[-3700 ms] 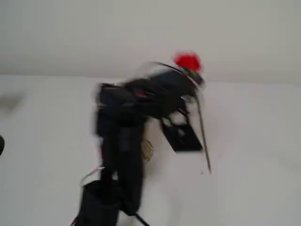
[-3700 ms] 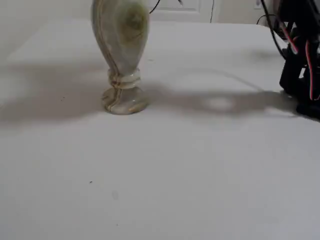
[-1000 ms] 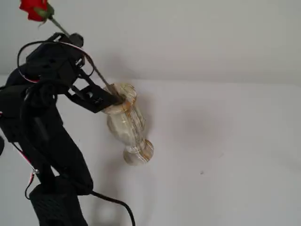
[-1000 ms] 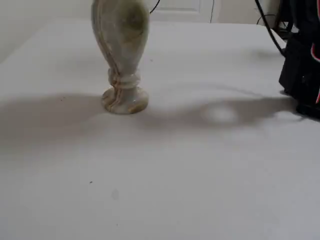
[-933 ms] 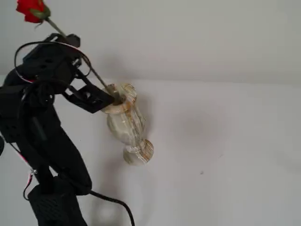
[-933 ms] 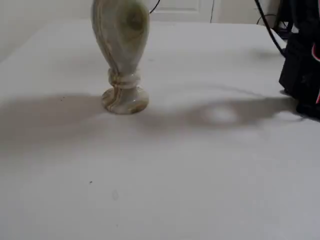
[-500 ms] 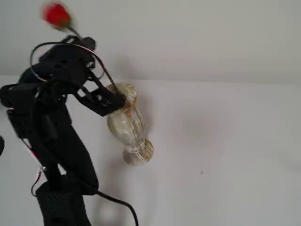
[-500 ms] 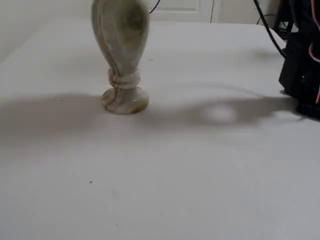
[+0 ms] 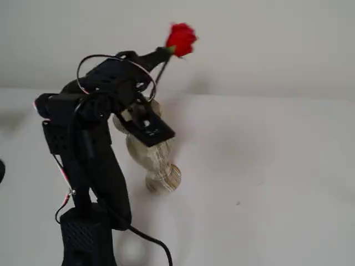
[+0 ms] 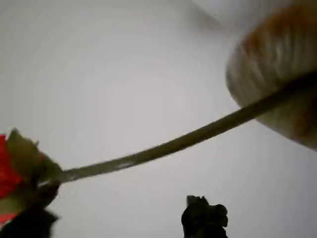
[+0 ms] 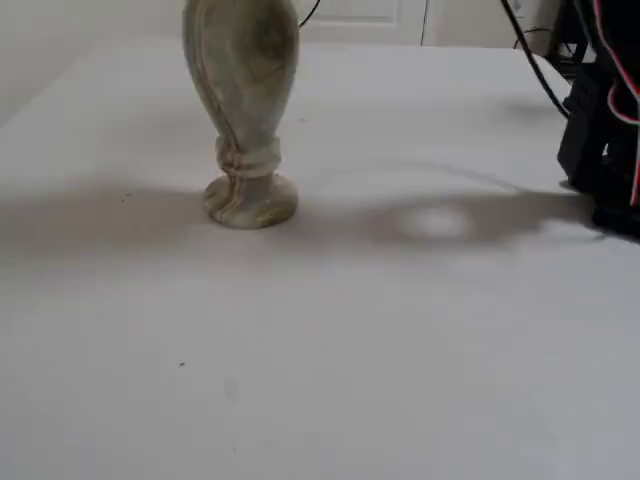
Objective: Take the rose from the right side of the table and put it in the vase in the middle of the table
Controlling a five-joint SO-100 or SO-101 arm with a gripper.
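The marbled cream and tan vase [image 9: 154,158] stands upright on the white table [image 9: 266,166]. Its body and foot also show in a fixed view [image 11: 242,70]. The rose [image 9: 181,39] leans up and to the right. Its thin stem runs down to the vase mouth, which my arm partly hides. My gripper [image 9: 162,54] is high above the vase, shut on the rose just under the red bloom. In the wrist view the stem [image 10: 163,146] runs from the bloom at the lower left to the blurred vase rim [image 10: 282,64].
My arm's black base [image 9: 86,238] and its cable [image 9: 158,248] stand at the table's front left. In the low fixed view the base [image 11: 605,130] is at the right edge. A dark object [image 9: 1,170] shows at the left edge.
My arm has swung to the right over the vase. The rose went with it, tipping from leaning left to leaning right. The vase has not moved.
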